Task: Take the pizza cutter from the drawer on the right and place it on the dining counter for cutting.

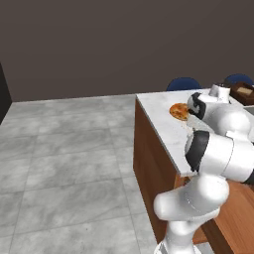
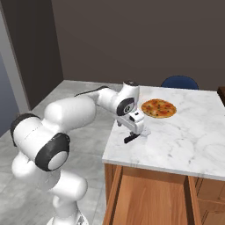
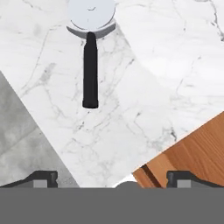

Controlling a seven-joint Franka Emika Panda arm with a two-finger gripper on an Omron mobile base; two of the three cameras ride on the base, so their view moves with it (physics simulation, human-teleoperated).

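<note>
On the counter (image 3: 144, 57), the cutter (image 3: 90, 52) is seen lying flat on the marble in the hand view, its pale wheel toward 12 o'clock and its dark handle running straight down toward 6 o'clock. Nothing is touching it. The gripper (image 3: 111, 179) is held above the slab with its jaws spread wide and empty, the two dark fingertips (image 3: 41, 178) set far apart at the bottom of that view, well clear of the handle. At 4 o'clock in the same view the brown wood of the drawer (image 3: 192, 148) is shown beyond the marble's edge, and grey floor tile (image 3: 22, 140) is seen at 8 o'clock.

From the right base view the hand (image 2: 135, 127) is shown over the counter's near left part, and the cutter's dark handle (image 2: 130, 139) is glimpsed on the marble just beneath it. A pizza (image 2: 158, 108) is set at about 1 o'clock from the hand, near but apart. The drawer (image 2: 154, 197) is pulled open below the counter's near edge. Blue chairs (image 1: 183, 83) are placed at the far side.
</note>
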